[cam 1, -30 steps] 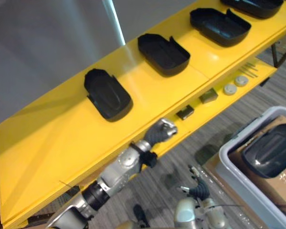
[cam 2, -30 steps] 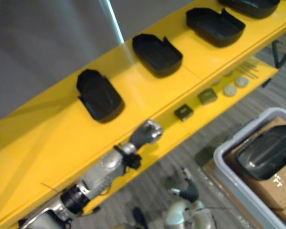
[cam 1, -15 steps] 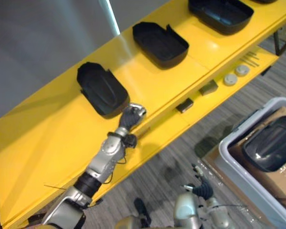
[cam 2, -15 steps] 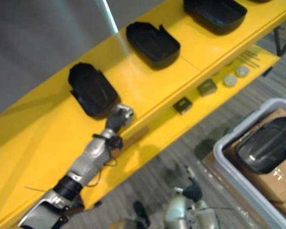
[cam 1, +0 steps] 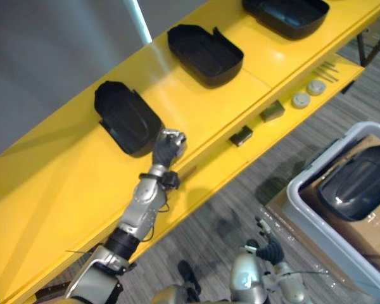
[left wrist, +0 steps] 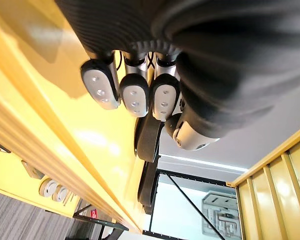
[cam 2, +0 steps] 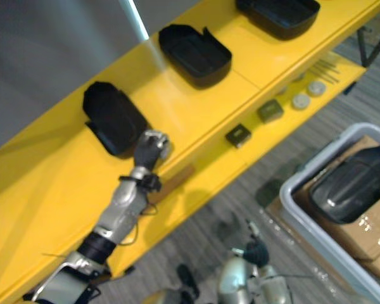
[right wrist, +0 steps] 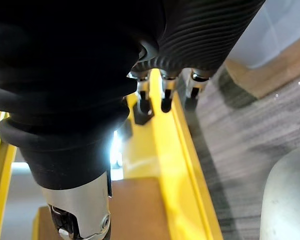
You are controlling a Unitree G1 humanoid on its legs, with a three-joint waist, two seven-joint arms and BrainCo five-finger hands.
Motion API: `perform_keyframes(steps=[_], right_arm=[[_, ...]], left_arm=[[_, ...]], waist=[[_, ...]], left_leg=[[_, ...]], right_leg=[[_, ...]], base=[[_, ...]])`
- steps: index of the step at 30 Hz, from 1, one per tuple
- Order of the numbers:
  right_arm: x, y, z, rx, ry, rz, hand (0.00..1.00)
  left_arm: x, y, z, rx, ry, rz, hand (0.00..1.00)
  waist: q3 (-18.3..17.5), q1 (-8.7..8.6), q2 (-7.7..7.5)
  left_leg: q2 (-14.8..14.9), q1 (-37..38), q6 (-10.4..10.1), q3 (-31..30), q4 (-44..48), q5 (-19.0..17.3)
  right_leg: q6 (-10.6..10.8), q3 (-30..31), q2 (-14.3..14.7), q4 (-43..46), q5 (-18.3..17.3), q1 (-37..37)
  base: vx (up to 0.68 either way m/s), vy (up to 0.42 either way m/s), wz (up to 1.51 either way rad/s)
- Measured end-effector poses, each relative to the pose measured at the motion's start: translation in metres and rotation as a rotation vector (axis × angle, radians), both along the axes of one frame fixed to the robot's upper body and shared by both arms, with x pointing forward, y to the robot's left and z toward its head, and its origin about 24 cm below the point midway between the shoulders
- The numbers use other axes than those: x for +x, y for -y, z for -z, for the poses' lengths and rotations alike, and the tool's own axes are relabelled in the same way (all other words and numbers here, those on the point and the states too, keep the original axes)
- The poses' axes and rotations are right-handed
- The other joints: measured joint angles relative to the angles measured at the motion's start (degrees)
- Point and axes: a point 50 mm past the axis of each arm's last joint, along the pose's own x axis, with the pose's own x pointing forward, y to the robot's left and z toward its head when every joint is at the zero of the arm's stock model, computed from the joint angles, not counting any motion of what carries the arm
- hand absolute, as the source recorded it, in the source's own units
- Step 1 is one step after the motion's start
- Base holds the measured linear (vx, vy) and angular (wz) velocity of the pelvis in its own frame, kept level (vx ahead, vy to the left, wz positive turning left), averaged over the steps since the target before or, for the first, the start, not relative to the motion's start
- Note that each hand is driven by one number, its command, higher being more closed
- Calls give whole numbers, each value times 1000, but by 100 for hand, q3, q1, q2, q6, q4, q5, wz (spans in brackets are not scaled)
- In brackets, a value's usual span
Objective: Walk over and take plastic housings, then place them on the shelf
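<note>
Left hand [cam 1: 168,144] is up at the front edge of the yellow shelf [cam 1: 63,183], fingers [left wrist: 135,95] curled into a fist with nothing in them. It sits just beside the near-right end of the left housing [cam 1: 125,117], which lies open side up on the shelf; contact not clear. Middle housing [cam 1: 204,54] and far housing [cam 1: 284,14] lie further right along the same shelf.

Right hand [cam 1: 266,246] hangs low over the floor, fingers loose and empty.

The bin housing [cam 1: 358,189] lies dome up on a cardboard box [cam 1: 367,231] inside the grey bin [cam 1: 320,244], low on the right and well apart from the left hand. Its long axis runs near-left to far-right. Judging by this, it's the next pick and the right hand is the nearer one.
</note>
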Motion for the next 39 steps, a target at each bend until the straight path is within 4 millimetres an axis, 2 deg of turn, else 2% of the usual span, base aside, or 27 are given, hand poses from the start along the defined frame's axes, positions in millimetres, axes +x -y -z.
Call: perform_keyframes(steps=[5, 10, 20, 32, 39], right_arm=[[0, 0, 0, 0, 0, 0, 0], [-1, 1, 0, 22, -4, 19, 0], [1, 1, -2, 32, 9, 21, 0], [2, 0, -6, 35, 26, 18, 0], [4, -1, -7, 44, 36, 24, 0]], left_arm=[[1, -2, 3, 8, -16, -28, 100], [9, -12, 6, 39, -39, -131, 100], [26, -23, -10, 56, -2, -220, 100], [31, -35, -13, 43, -6, -294, 100], [37, -35, -28, 46, 36, -303, 100]], waist=[[10, -5, -14], [56, -18, -20], [203, -24, -64], [276, -32, -98], [367, -28, -142]], left_leg=[[-1, 0, 0, 3, 4, 0], [-1, -5, 0, 12, 5, 0], [8, -110, 16, 16, 114, -13], [32, -135, 6, 66, 181, -39], [42, -206, 6, 75, 201, -39]], right_leg=[[3, 6, -2, 7, -2, -6], [6, 19, 0, 22, -4, -25], [6, 39, -2, 83, -6, -114], [6, 114, 24, 104, -6, -155], [7, 149, 36, 124, -2, -227]], base=[[0, 0, 0], [0, 0, 0], [0, 0, 0], [-10, -4, -1], [0, 0, 0]])
